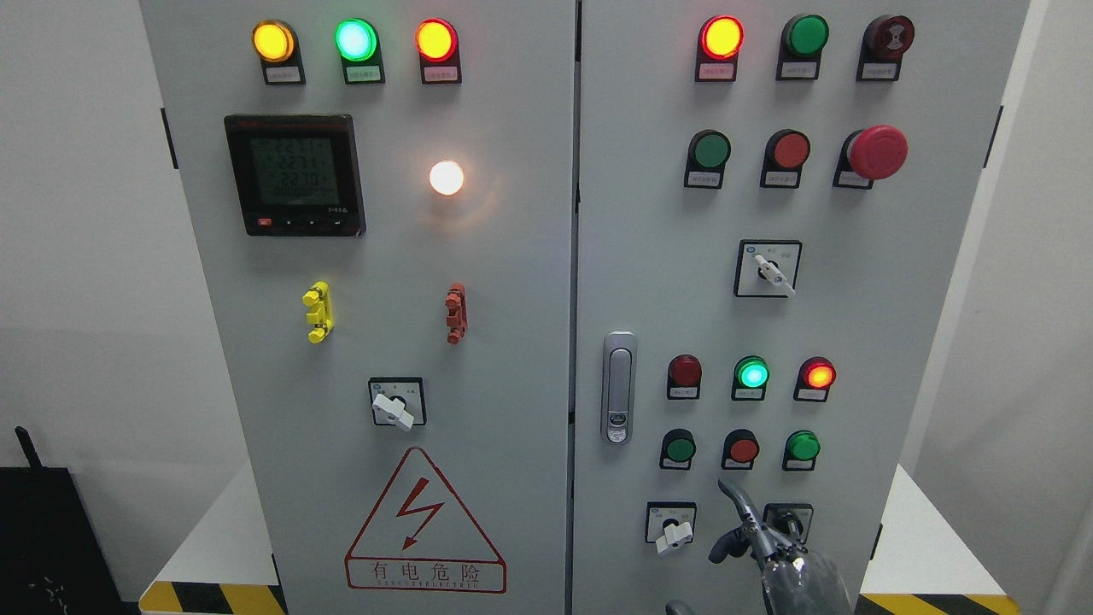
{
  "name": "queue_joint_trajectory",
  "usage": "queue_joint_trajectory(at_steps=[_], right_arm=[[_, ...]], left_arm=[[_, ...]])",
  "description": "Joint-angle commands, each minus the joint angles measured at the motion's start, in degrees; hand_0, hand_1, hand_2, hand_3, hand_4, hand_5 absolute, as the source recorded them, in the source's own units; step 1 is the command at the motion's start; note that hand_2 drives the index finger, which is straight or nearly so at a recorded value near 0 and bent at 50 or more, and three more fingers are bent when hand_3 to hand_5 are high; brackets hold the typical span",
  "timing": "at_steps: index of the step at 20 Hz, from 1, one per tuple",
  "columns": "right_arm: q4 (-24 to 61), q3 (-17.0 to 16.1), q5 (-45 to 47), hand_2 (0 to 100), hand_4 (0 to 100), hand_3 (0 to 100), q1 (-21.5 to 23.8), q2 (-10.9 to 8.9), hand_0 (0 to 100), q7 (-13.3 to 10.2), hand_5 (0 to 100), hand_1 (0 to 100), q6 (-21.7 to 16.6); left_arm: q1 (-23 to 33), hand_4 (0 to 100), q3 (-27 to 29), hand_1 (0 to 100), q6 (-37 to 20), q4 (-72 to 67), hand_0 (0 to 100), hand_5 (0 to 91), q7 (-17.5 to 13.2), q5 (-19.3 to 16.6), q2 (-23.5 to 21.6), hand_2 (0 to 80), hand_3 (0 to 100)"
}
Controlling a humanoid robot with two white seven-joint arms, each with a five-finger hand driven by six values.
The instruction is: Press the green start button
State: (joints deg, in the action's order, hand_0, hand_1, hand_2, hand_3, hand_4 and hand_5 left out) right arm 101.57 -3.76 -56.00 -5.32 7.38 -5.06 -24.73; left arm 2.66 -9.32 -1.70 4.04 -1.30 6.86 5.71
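Note:
My right hand (756,534) rises from the bottom edge in front of the cabinet's right door (897,342). Its index finger (736,500) sticks out and points up; the other fingers are curled and hold nothing. The fingertip is just below a row of three push buttons: a dark green one (680,448), a red one (742,449) and a brighter green one (803,446). It is closest to the red one and touches none. Another green button (710,150) sits in the upper row. The left arm is out of view.
Two rotary switches (675,525) (790,517) flank the hand. Above the buttons are three indicator lamps, the middle one lit green (752,374). A red emergency stop knob (878,152) is at upper right and a door handle (618,387) at the door's left edge.

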Motion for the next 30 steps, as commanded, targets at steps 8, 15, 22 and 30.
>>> queue_joint_trajectory(at_steps=[8, 15, 22, 30], right_arm=[[-7.26, -0.54, -5.08, 0, 70, 70, -5.05, 0.18, 12, 0.05, 84, 16, 0.12], [-10.86, 0.25, -5.35, 0, 71, 70, -7.25, 0.18, 13, 0.05, 85, 13, 0.21], [-12.36, 0.95, -5.88, 0, 71, 70, -8.22, 0.27, 12, -0.04, 85, 12, 0.39], [-12.80, 0.78, -5.97, 0, 70, 70, -9.18, 0.27, 10, -0.22, 84, 12, 0.47]], left_arm=[[-0.02, 0, 0.00, 56, 0.03, 0.00, 12, 0.0, -0.02, 0.00, 0.00, 0.0, 0], [-0.02, 0, 0.00, 56, 0.03, 0.00, 12, 0.0, -0.02, 0.00, 0.00, 0.0, 0], [-0.02, 0, 0.00, 56, 0.03, 0.00, 12, 0.0, -0.02, 0.00, 0.00, 0.0, 0], [-0.02, 0, 0.00, 56, 0.03, 0.00, 12, 0.0, -0.02, 0.00, 0.00, 0.0, 0]])
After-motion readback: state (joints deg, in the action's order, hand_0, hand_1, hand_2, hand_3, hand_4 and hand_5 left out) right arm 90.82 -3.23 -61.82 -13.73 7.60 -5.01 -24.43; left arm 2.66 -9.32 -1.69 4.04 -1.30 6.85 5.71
